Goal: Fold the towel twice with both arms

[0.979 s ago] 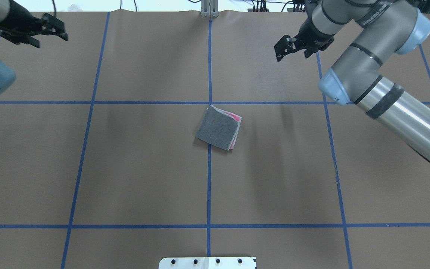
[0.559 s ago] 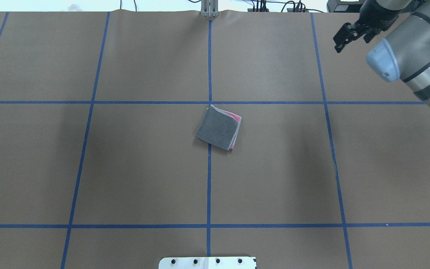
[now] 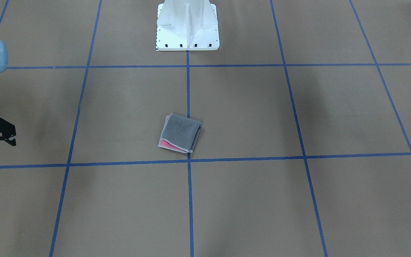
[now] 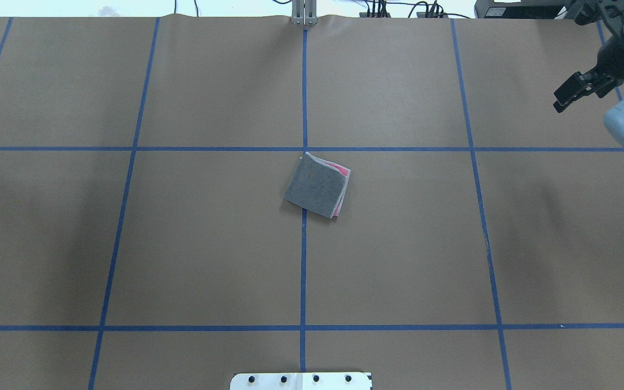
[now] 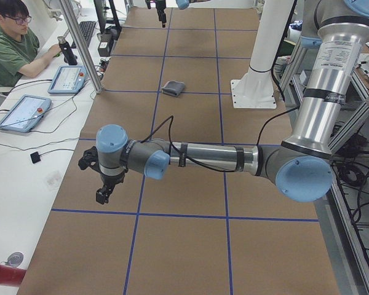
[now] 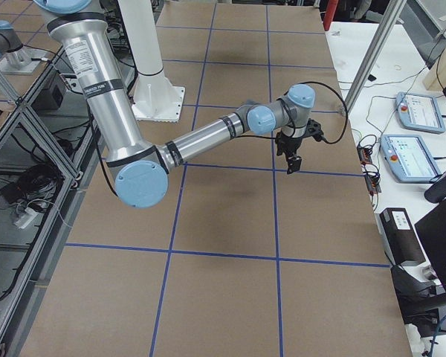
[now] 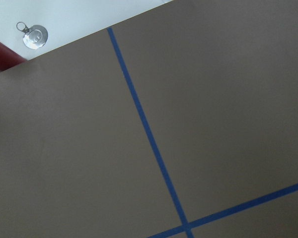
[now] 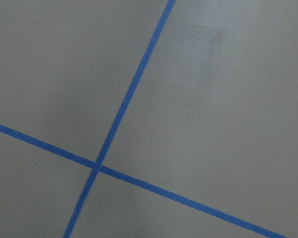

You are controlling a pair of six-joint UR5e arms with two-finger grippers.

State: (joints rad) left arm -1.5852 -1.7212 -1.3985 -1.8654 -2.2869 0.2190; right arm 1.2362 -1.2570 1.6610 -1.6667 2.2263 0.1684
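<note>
Two grippers, and neither is anywhere near the towel (image 4: 317,186). It lies at the middle of the table (image 4: 193,249), a compact, near-square packet with no real long axis. Its dark grey face is up, and a sliver of pink shows between the layers at one edge. Its sides are skewed to the blue tape lines (image 4: 304,271), and it straddles the centre one, just on the robot's side of a crossing. The right gripper (image 4: 562,100) hangs well apart, off toward the table's right end and farther from the robot than the towel; its fingers stand apart and hold nothing. The left gripper (image 5: 102,195) hangs over the opposite end, touching nothing, and it is spread too. The right looks the nearer. To my eye both folds are made.
</note>
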